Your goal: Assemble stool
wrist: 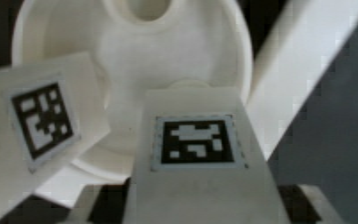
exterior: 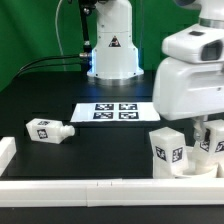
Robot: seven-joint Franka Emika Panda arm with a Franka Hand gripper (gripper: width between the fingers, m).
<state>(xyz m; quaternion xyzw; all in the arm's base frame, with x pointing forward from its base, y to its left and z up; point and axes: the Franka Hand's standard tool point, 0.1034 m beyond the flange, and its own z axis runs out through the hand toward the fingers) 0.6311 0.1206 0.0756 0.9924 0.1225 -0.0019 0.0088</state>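
Black tabletop, green backdrop. Lone gripper (wrist: 197, 204) looks clamped on a tagged leg (wrist: 197, 135) — long axis running straight out from the jaws toward the round seat (wrist: 149, 55) just beyond. Close beside the jaws, a second leg (wrist: 43, 110). No readable writing — square tags only.

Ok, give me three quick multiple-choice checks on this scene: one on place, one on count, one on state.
1. Where is the lone leg? A the exterior view's left B the exterior view's right C dead centre
2. Tags on the marker board? A two B six C four
3. That leg is: A lying down B upright C held aloft
1 A, it sits far left of the board; 2 C, four squares show; 3 A, it rests on its side.
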